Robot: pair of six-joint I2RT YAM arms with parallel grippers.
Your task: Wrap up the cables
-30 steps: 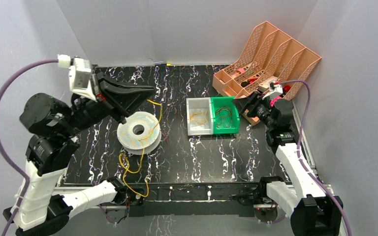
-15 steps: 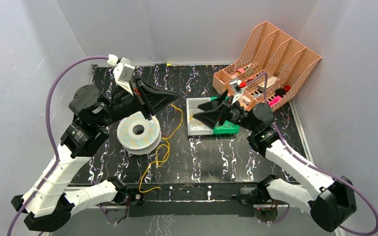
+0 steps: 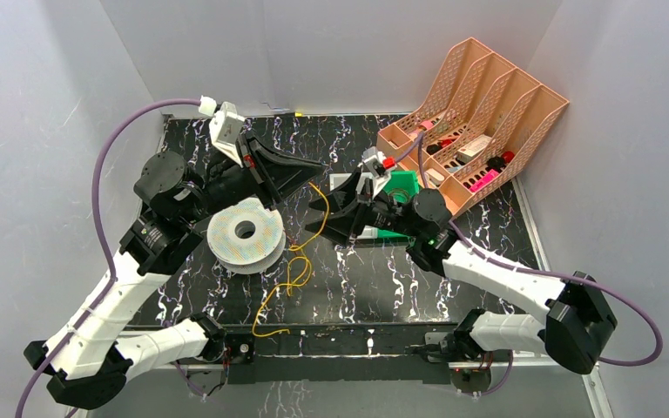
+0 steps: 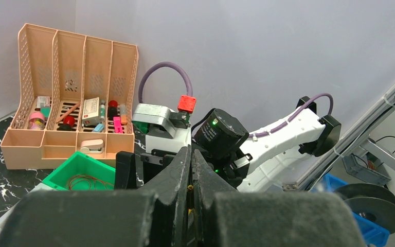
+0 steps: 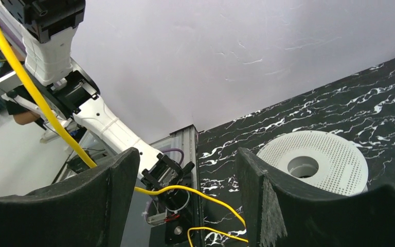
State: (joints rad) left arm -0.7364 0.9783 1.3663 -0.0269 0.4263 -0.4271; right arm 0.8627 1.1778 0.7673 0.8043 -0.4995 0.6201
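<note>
A yellow cable (image 3: 299, 261) hangs from my left gripper (image 3: 318, 166), loops on the black marble table and ends near the front edge. The left gripper is shut on its upper end, raised right of the white round spool (image 3: 245, 235). A bit of yellow shows between its shut fingers in the left wrist view (image 4: 190, 187). My right gripper (image 3: 320, 218) is open, pointing left, level with the hanging cable. In the right wrist view the cable (image 5: 31, 92) runs from the upper left down between the open fingers (image 5: 187, 175), with the spool (image 5: 329, 164) beyond.
A green bin (image 3: 401, 185) holding dark brown wires and a white bin (image 3: 345, 180) sit behind the right gripper. A peach file organiser (image 3: 479, 104) with small items stands at the back right. It also shows in the left wrist view (image 4: 67, 67). Purple arm cords arc overhead.
My left gripper carried the cable's end down and to the right, away from the spool. My right arm swung left from the organiser, past the bins, to the hanging cable with its jaws open.
</note>
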